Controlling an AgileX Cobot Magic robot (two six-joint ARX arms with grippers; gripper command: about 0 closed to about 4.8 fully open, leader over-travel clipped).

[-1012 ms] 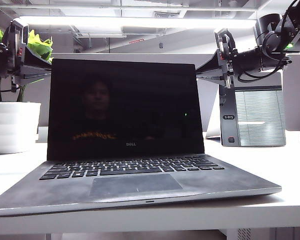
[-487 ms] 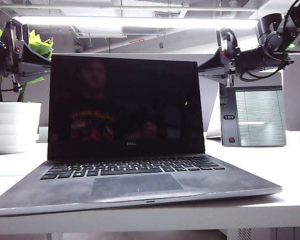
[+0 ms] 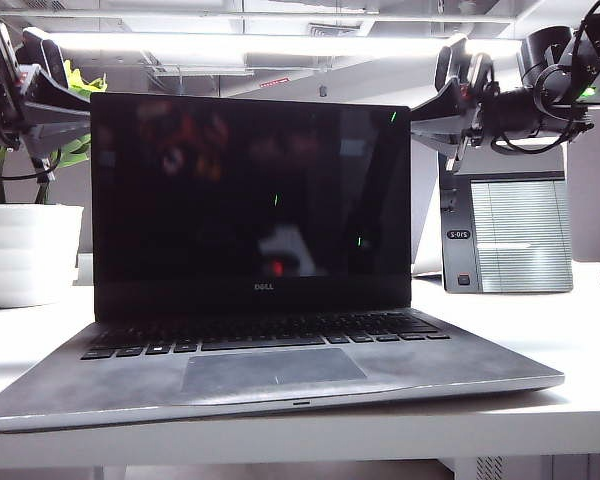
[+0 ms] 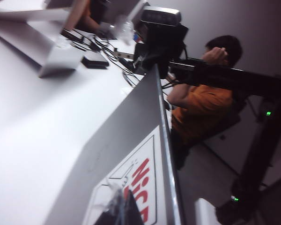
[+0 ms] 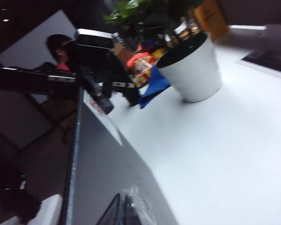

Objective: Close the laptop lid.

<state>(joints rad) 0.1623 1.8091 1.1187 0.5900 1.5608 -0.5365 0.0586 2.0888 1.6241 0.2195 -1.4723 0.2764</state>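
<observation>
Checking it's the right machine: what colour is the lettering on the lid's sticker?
Red lettering on a white sticker, clearest in the left wrist view.

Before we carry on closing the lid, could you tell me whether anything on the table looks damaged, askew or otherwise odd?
Nothing stands out. The laptop sits flat on the table with its lid about upright, the left gripper and right gripper behind its top corners. The white plant pot and grey slatted box stand upright.

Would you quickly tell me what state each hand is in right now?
Left hand: behind the laptop lid, closed and empty.
Right hand: behind the lid too, closed and empty.
</observation>
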